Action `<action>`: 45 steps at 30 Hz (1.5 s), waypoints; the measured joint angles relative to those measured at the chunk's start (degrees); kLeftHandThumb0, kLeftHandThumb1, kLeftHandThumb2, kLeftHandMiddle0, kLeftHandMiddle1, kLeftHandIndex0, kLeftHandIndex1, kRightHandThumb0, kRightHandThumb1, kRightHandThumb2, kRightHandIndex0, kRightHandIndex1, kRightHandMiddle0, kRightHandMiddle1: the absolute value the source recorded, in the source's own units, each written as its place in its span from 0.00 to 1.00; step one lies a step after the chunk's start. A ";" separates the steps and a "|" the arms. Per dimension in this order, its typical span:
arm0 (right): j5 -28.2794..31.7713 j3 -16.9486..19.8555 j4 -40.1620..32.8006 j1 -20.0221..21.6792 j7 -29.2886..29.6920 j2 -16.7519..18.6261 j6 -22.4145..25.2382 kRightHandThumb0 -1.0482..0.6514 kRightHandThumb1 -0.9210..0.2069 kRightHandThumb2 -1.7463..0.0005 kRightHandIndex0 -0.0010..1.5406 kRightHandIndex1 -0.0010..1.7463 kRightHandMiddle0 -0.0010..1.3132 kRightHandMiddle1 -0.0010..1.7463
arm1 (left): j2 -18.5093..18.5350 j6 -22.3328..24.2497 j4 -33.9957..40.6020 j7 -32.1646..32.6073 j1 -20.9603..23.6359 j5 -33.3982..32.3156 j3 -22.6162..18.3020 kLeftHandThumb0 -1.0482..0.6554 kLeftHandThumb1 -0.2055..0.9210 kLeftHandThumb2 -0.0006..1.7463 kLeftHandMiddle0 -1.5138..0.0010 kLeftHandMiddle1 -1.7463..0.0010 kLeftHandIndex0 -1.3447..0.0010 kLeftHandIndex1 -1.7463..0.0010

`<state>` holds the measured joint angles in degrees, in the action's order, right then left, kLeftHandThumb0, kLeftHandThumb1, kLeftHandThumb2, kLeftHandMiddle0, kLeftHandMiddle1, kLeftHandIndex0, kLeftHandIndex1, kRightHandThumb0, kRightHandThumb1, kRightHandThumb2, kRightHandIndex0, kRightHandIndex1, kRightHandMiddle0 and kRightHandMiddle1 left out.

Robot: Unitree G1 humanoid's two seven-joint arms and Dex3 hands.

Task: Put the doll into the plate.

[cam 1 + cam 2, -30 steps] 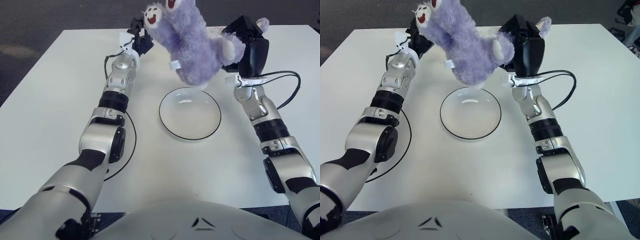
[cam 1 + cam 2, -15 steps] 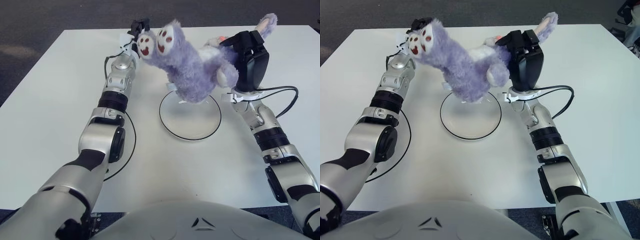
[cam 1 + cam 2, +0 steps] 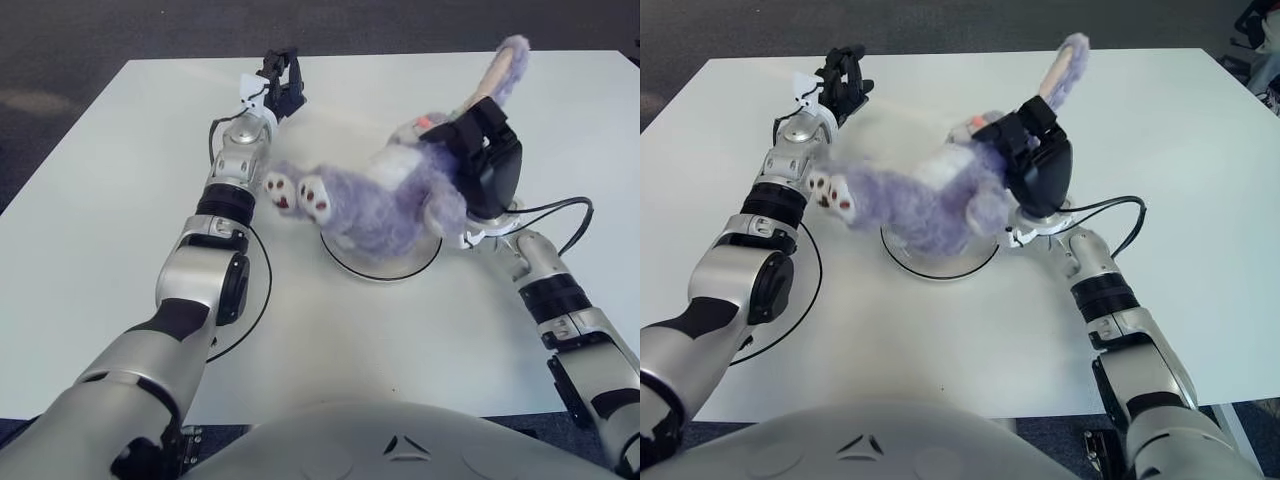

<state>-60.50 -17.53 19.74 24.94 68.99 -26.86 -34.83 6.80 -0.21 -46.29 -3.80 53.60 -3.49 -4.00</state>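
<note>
Both views show the right robot hand (image 3: 480,160) clamped on the doll (image 3: 380,205) over the plate (image 3: 940,268).

We found the doll (image 3: 385,205) held in the air above the plate (image 3: 380,268) near the middle of the table (image 3: 90,200), its feet reaching past the plate's left rim and its ear pointing up and back on the right. The right hand (image 3: 480,165) sat on the doll's right part, fingers wrapped around it. The left hand (image 3: 278,85) was well behind and to the left of the plate, apart from the doll, fingers spread.
</note>
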 measured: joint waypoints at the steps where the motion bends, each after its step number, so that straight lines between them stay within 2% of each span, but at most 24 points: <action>1: -0.15 -0.08 0.00 0.00 0.41 -0.01 -0.11 0.62 0.69 0.13 0.50 0.97 0.39 1.00 | -0.05 -0.22 -0.15 -0.05 0.00 0.01 0.03 0.26 1.00 0.54 0.89 0.57 1.00 0.62; 5: -0.91 -0.36 0.00 0.00 2.07 -0.37 -0.75 0.62 0.68 0.14 0.49 0.97 0.38 1.00 | -0.17 -1.09 -0.92 -0.10 0.00 0.28 0.27 0.26 1.00 0.54 0.90 0.53 1.00 0.57; 9: -0.04 -0.73 0.12 -0.08 2.19 -0.59 -3.74 0.62 0.66 0.16 0.48 0.98 0.36 1.00 | -0.18 -1.66 -1.50 0.02 0.00 1.05 0.47 0.26 1.00 0.53 0.92 0.48 1.00 0.51; 12: 0.87 -1.12 0.43 -0.28 2.18 -0.55 -5.91 0.62 0.65 0.16 0.47 0.98 0.36 1.00 | -0.33 -2.28 -1.74 0.38 0.00 1.81 0.60 0.27 1.00 0.53 0.92 0.46 1.00 0.50; 18: 0.11 -1.59 0.44 -0.79 2.87 -0.54 -6.44 0.62 0.64 0.17 0.47 0.97 0.35 1.00 | -0.64 -2.95 -1.78 0.82 0.00 2.12 0.72 0.28 1.00 0.51 0.93 0.45 1.00 0.52; 24: -3.45 -2.55 0.44 -0.80 4.57 -1.18 -4.45 0.62 0.64 0.17 0.47 0.96 0.35 1.00 | -0.90 -3.29 -1.77 1.56 0.00 2.58 0.90 0.29 1.00 0.51 0.94 0.45 1.00 0.52; 27: -5.22 -3.25 0.49 -0.75 5.33 -1.74 -3.22 0.62 0.63 0.19 0.47 0.95 0.35 1.00 | -1.11 -3.29 -1.77 1.79 0.00 3.01 1.01 0.29 1.00 0.51 0.95 0.47 1.00 0.56; 34: -9.03 -5.10 0.54 -0.04 5.70 -4.16 0.16 0.61 0.55 0.24 0.40 0.97 0.32 1.00 | -1.49 -3.29 -1.78 2.64 0.00 4.12 1.31 0.30 1.00 0.51 0.95 0.49 1.00 0.61; 42: -9.88 -5.99 0.50 0.12 5.31 -6.15 2.06 0.61 0.51 0.28 0.35 1.00 0.38 0.93 | -1.54 -3.29 -1.72 2.98 0.00 4.40 1.44 0.30 1.00 0.51 0.95 0.49 1.00 0.59; 45: -10.05 -6.25 0.37 0.12 5.31 -6.35 3.03 0.61 0.46 0.31 0.32 0.99 0.32 0.97 | -1.55 -3.29 -1.68 3.16 0.00 4.49 1.56 0.30 1.00 0.50 0.95 0.49 1.00 0.57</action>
<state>-70.55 -23.78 20.10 25.06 74.30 -33.21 -31.80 5.26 -3.50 -47.97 -0.64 53.60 1.00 -2.43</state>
